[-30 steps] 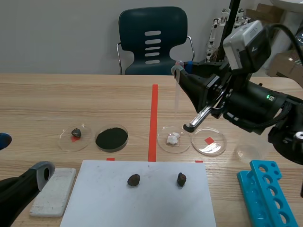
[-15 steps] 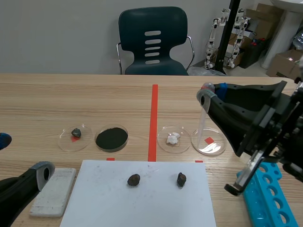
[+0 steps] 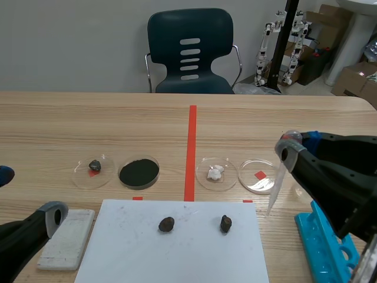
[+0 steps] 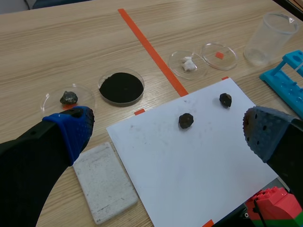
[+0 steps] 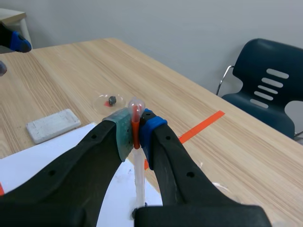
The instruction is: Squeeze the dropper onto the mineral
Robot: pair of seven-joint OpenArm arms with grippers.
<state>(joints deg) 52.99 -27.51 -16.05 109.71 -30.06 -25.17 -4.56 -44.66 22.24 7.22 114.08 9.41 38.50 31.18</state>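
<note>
R gripper (image 3: 290, 148) is clamped on the dropper (image 3: 274, 190). Its pads (image 5: 120, 137) pinch it high up, w/ the bulb's rounded top showing above them. The tube hangs nearly upright, tip down. In the scene view the tip sits above the table just off the right edge of the white sheet (image 3: 147, 253), btw the sheet and the blue rack (image 3: 330, 247), not over any mineral. L gripper (image 4: 165, 130) is spread wide w/ nothing in it, held well above the table at the near left by the white block (image 4: 106, 182). We judge it has no part in this step.

Candidate minerals:
- The left rock (image 3: 166, 223) and the right rock (image 3: 225, 223), both dark, on the sheet.
- A white chunk (image 3: 215, 173) in a clear dish (image 3: 205, 180).
- A small dark piece (image 3: 94, 165) in the far-left dish (image 3: 82, 177).

Black powder (image 3: 139, 171) and the tape-square dish (image 3: 268, 184) lie in the same row. The task doesn't say which mineral. The right rock is nearest the tip, so that's our best guess, w/ the white chunk 2nd.

Step in hand, as we read it, is positioning: the dropper is gripped, but the tip isn't over a target and nothing's been squeezed. We can't tell if there's liquid in the tube.

The next move calls for bringing the tip left until it's directly above the rock, keeping the tube vertical & clear of the surface, then pressing. One snag: we can't see how much of the bulb lies btw the pads, so closing harder may push out little.
</note>
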